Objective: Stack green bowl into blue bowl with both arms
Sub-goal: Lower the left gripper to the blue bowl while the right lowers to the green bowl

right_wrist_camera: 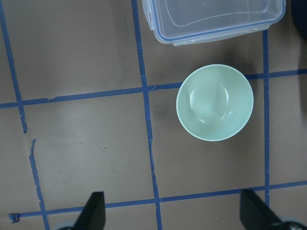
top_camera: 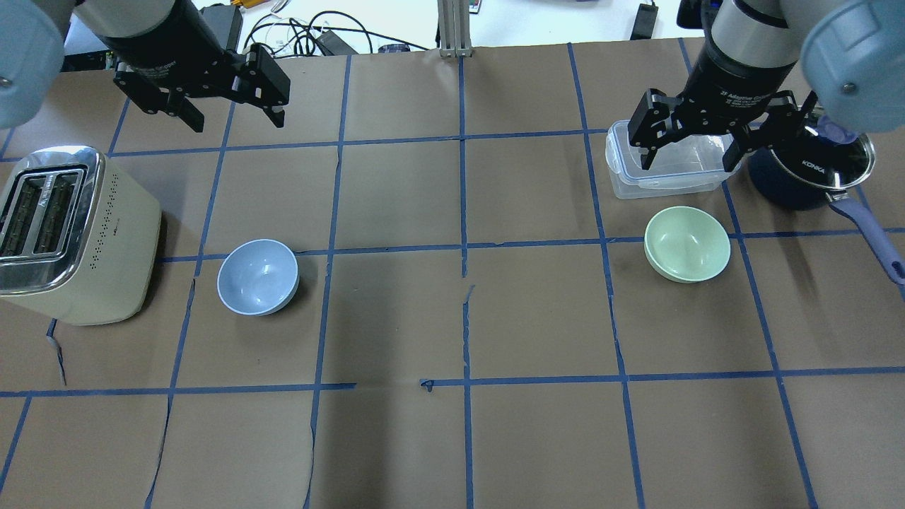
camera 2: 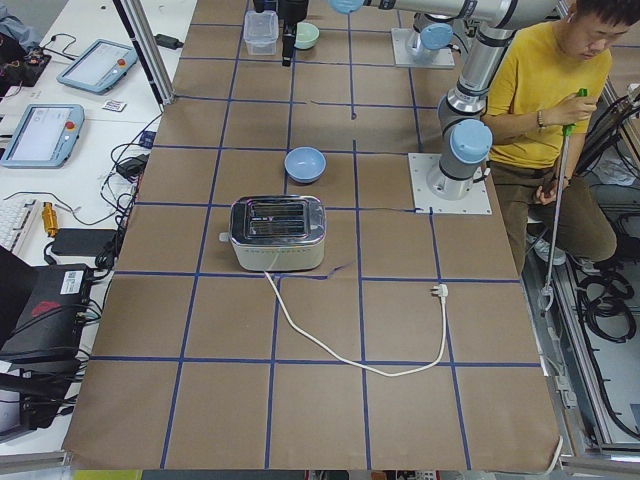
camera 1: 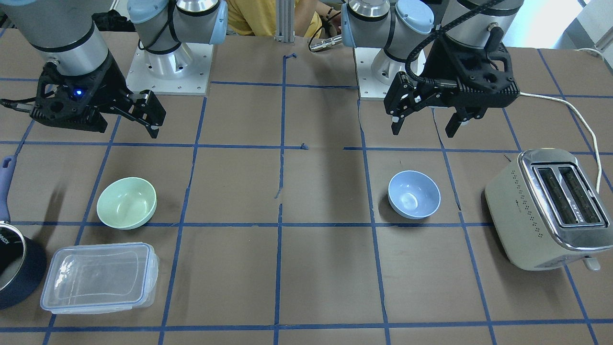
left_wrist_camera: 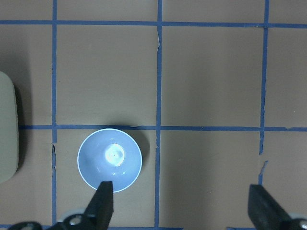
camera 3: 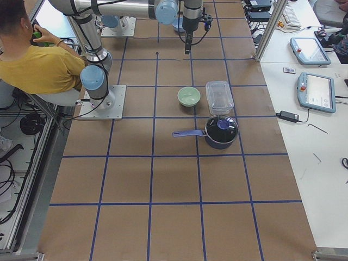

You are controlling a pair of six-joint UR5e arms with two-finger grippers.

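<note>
Facing view: the green bowl and blue bowl are seen upright, well apart on the counter, one within each arm's reach. Overhead: the left fingers and right fingers are held raised, spread and empty, presumably to straddle a rim. Wrist views: neither bowl is touched.

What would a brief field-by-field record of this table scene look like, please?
green bowl: upright, empty, on the right arm's side beside the clear container
blue bowl: upright, empty, on the left arm's side near the toaster
left gripper: open, raised, holding nothing
right gripper: open, raised, holding nothing
stacking: not yet done; bowls apart
also present: dark blue pot
</note>
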